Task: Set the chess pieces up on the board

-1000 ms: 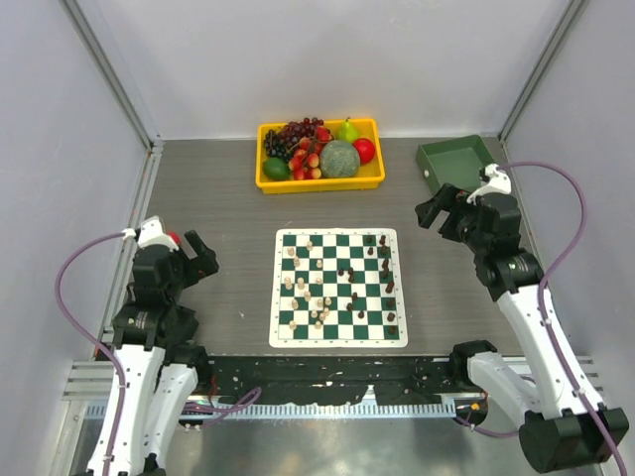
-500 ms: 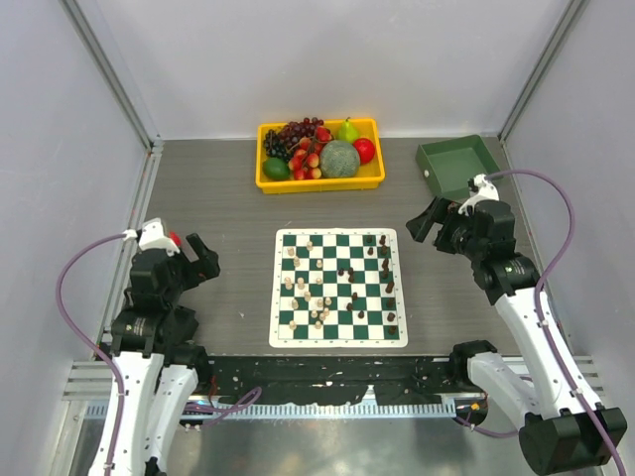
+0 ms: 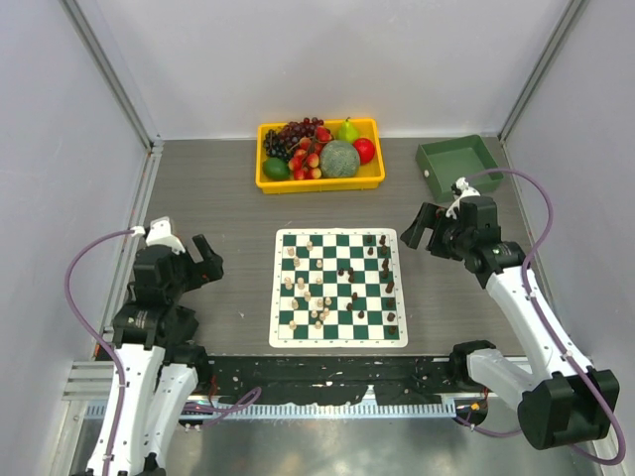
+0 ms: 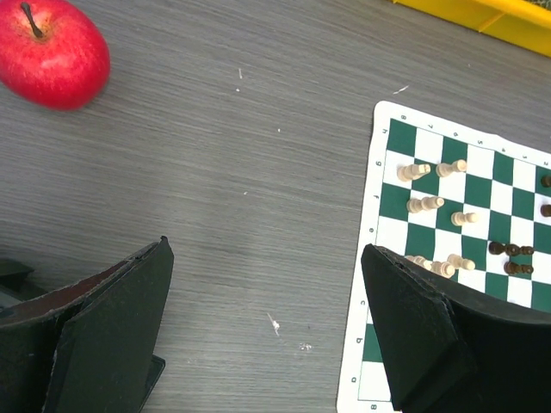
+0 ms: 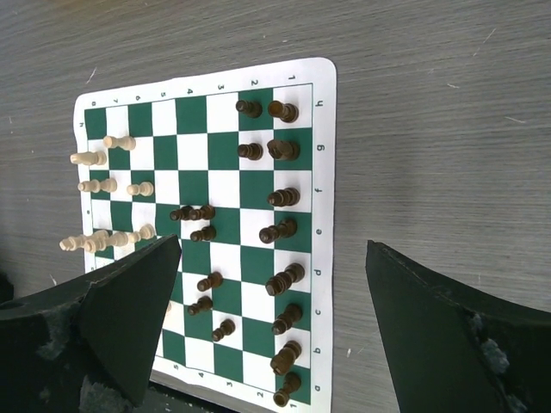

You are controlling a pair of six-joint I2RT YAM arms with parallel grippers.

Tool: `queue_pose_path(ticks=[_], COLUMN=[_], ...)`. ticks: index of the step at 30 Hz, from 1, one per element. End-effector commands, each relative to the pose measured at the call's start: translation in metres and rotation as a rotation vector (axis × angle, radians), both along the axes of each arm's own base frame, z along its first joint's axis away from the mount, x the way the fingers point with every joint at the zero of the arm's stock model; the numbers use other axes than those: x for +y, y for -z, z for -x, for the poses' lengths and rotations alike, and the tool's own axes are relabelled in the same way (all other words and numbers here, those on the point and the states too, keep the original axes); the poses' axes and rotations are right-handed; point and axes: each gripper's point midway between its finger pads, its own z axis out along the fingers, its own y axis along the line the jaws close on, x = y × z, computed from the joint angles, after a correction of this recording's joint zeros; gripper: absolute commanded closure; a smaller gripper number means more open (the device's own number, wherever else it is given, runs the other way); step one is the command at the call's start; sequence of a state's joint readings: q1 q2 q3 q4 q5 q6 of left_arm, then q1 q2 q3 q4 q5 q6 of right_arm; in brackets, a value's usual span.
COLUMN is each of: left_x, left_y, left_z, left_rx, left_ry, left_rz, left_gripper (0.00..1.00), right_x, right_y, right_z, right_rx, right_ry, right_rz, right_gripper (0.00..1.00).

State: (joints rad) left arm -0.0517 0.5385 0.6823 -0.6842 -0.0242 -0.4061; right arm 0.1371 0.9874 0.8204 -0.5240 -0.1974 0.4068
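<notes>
Sitting between left fingers (image 4: 108, 331) and right fingers (image 5: 120, 301), the board (image 3: 338, 342) carries chess pieces (image 3: 304, 289).

Two white-shelled robot limbs, the left arm (image 3: 132, 385) and the right arm (image 3: 528, 309), carry bulky black joints and wrist housings capped in white. Each trails a looping purple cable (image 3: 69, 283). Their broad, black, wedge-shaped fingers (image 5: 116, 314) show scuffed, greyish edges.
</notes>
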Motion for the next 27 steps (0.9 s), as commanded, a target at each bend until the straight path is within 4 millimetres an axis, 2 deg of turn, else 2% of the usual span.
queue_pose_path(ticks=[1,3,5,9,11,13,16,21,22,25,26,27], left_x=[-0.001,-0.011,-0.018,-0.026,-0.03,-0.032,-0.032,-0.028,-0.027,-0.025,-0.025,-0.024], left_y=[-0.012,-0.012,-0.01,-0.004,-0.001,0.0,0.007,0.01,0.01,0.011,0.011,0.012], left_z=[-0.003,-0.004,-0.004,-0.006,-0.007,-0.009,-0.009,-0.007,-0.007,-0.007,-0.006,-0.005], left_rx=[-0.021,-0.019,-0.006,0.022,0.032,0.046,0.077,0.105,0.103,0.105,0.108,0.112], left_ry=[0.028,0.077,0.112,0.146,0.163,0.174,0.181,0.18,0.178,0.167,0.164,0.163], left_rz=[-0.015,0.007,0.032,0.056,0.068,0.076,0.071,0.042,0.036,0.03,0.03,0.029], left_gripper=[0.01,0.01,0.01,0.01,0.01,0.01,0.03,0.03,0.03,0.03,0.03,0.03], right_x=[-0.002,-0.011,-0.009,0.026,0.043,0.051,0.04,0.012,0.01,0.009,0.009,0.016], right_y=[-0.022,-0.024,-0.026,-0.034,-0.032,-0.03,-0.013,-0.013,-0.014,-0.012,-0.011,-0.01], right_z=[-0.01,-0.014,-0.015,-0.014,-0.013,-0.013,-0.01,-0.011,-0.01,-0.009,-0.009,-0.007], right_rx=[-0.05,-0.043,-0.047,-0.089,-0.08,-0.081,-0.013,-0.03,-0.026,-0.022,-0.012,-0.013], right_ry=[0.031,0.137,0.168,0.04,-0.015,-0.067,-0.048,-0.053,-0.059,-0.099,-0.102,-0.138], right_rz=[-0.003,-0.023,-0.068,-0.244,-0.34,-0.364,-0.271,-0.03,-0.01,0.072,0.091,0.113], right_gripper=[0.05,0.05,0.04,0.04,0.04,0.02,0.0,0.16,0.19,0.22,0.27,0.29])
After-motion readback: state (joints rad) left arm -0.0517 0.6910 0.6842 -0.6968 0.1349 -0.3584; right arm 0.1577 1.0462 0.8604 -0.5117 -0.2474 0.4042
